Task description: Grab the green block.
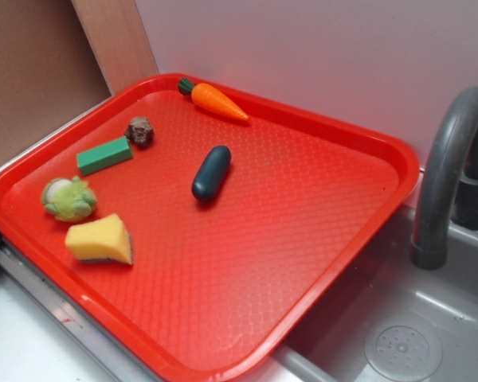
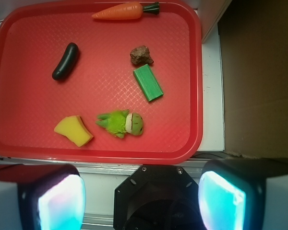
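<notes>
1. We see the claw (image 2: 141,196) only in the wrist view, along the bottom edge: fingers (image 2: 221,201) spread wide, holding and touching nothing.
2. Green block (image 2: 148,82) lies flat on the red tray (image 2: 194,96), right of frame centre, just below the brown lump (image 2: 141,55), all but touching it.
3. Plush vegetable (image 2: 122,123) and yellow sponge (image 2: 74,130) sit lower left of the block.

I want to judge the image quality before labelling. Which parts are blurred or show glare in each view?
Exterior view: evenly lit and sharp, with soft shadows under the green block and the dark capsule. Wrist view: the red tray is sharp; the gripper fingers are blurred and glow cyan.
</notes>
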